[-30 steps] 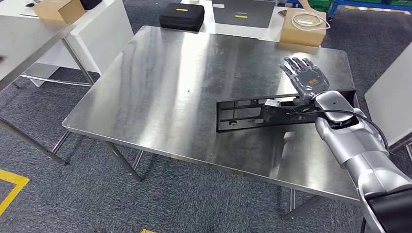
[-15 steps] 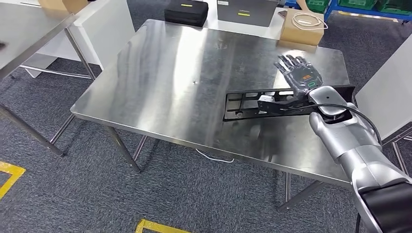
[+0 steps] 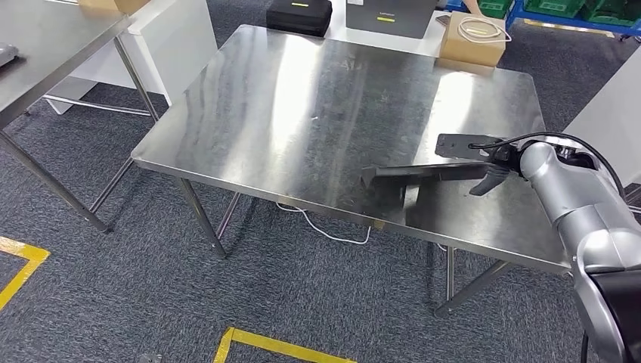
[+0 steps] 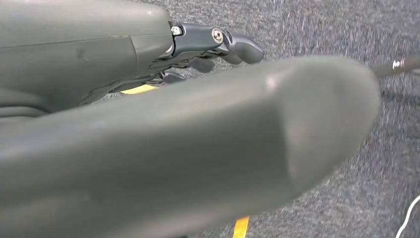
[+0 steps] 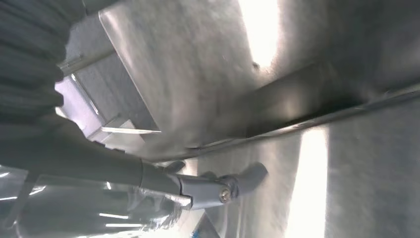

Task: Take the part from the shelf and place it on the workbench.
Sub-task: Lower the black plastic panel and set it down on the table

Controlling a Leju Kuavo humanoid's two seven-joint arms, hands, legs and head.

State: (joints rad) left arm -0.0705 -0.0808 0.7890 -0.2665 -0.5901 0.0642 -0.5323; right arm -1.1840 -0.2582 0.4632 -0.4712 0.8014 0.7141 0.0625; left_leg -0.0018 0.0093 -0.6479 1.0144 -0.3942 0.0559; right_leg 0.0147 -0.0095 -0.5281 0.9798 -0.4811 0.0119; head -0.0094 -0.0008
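- Now, head view: the right hand (image 3: 490, 168) is at the black part (image 3: 423, 171), at 4 o'clock on the steel worktop (image 3: 317, 98); whether it grips, I cannot tell.
- Left wrist view: the left hand (image 4: 218, 47) has open fingers with nothing in them, above grey carpet (image 4: 337, 29).
- Right wrist view: dark fingers (image 5: 223, 187) are near the blurred part.

Looks like a workshop / robotics test bay. Stainless steel counter (image 3: 317, 98) on bare metal legs, a second steel counter (image 3: 45, 45) alongside it. Grey industrial carpet floor (image 3: 151, 302) with yellow tape markings (image 3: 280, 346), loose white cable (image 3: 325, 231) trailing under the counter. Far side: black equipment case (image 3: 301, 15), cardboard box (image 3: 472, 39) with a coiled cable on top, green crates on blue racking (image 3: 574, 9), white panels.
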